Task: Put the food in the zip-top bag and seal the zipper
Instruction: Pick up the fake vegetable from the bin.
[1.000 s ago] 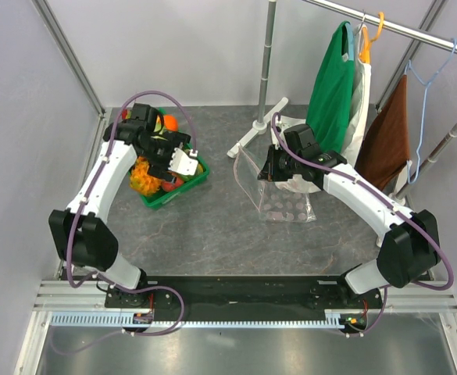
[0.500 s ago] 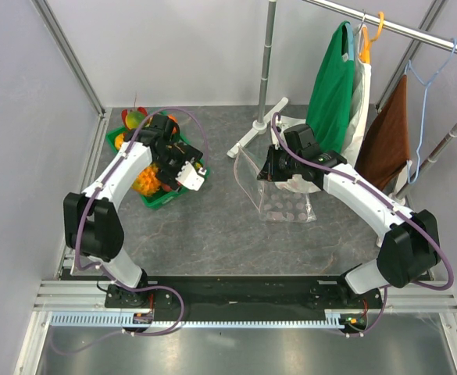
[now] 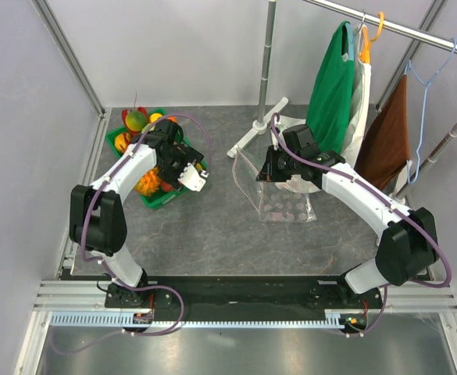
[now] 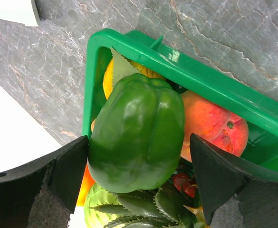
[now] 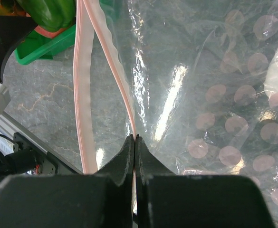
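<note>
White arm shells [image 3: 119, 172], black joints [image 3: 95, 223], purple cables [image 3: 450, 269], black base plate [image 3: 244, 291]; left gripper [image 4: 139, 173] fingers [image 4: 65, 173] matte black.

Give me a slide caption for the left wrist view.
Open left hand straddles a green pepper lying beside a peach in the green tray.

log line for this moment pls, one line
left hand: open astride green pepper in green tray, grip unconfirmed | right hand: shut on zipper of zip-top bag | zipper: unsealed
</note>
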Tool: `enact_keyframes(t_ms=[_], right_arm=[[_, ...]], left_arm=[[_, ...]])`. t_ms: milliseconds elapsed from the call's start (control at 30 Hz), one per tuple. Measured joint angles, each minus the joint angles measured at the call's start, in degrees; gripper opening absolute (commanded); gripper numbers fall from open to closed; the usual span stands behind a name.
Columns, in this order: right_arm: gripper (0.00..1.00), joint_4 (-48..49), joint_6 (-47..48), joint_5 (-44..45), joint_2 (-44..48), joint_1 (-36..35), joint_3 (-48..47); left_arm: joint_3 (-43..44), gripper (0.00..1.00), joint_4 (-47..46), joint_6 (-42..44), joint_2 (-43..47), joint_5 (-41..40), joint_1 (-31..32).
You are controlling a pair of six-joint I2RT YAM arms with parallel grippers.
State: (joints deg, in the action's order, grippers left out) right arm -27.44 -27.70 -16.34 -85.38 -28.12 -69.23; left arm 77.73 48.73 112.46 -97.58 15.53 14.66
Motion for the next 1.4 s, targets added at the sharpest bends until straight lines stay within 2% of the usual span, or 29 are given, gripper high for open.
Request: enact_keyframes(t_ms=[67, 200, 400, 700, 933, 1000, 1133, 1200, 1267, 1367, 1400], right_arm=[[0.00, 0.02, 0.00, -0.17, -0.09, 0.00, 0.00], [0.00, 0.02, 0.00, -0.37, -0.39, 0.00, 0.00], [0.00, 0.02, 0.02, -0.37, -0.50, 0.17, 0.00], [0.00, 0.00, 0.07, -0.35, -0.50, 0.35, 0.00], [0.00, 0.02, 0.04, -0.37, -0.50, 0.94, 0.00], [0.00, 0.04, 0.00, -0.42, -0.50, 0.98, 0.00], [0.00, 0.15, -0.22, -1.03, -0.50, 1.03, 0.00], [0.00, 0.46, -0.72, -1.95, -0.50, 1.03, 0.00], [0.00, 1.03, -1.46, -2.99, -0.50, 1.05, 0.00], [0.00, 2.12, -3.13, -4.70, -0.50, 1.14, 0.00], [0.00, 2.60, -3.78, -5.14, -0.48, 1.22, 0.00]], left_arm=[[-0.20, 0.83, -0.66, 0.09, -0.11, 0.02, 0.00], [-0.26, 0.64, -1.14, 0.33, -0.15, 0.35, 0.00], [-1.97, 0.47, -1.09, 0.52, 2.12, 1.81, 0.04], [-1.49, 0.45, 2.60, 0.52, 7.89, 7.26, 0.85], [5.77, 0.45, 6.75, -0.81, 8.87, 16.39, 1.22], [10.34, 0.46, 8.04, -6.64, 9.20, 21.03, 1.73], [18.45, 0.44, 4.17, -31.32, 11.52, 32.92, 3.04], [15.10, 0.47, -6.49, -50.18, 15.89, 37.09, 4.17], [6.03, 0.47, -21.46, -69.16, 21.94, 38.05, 6.03], [-4.83, 0.45, -36.81, -90.36, 27.06, 35.54, 11.02], [-6.34, 0.45, -39.74, -95.01, 27.10, 34.25, 12.26]])
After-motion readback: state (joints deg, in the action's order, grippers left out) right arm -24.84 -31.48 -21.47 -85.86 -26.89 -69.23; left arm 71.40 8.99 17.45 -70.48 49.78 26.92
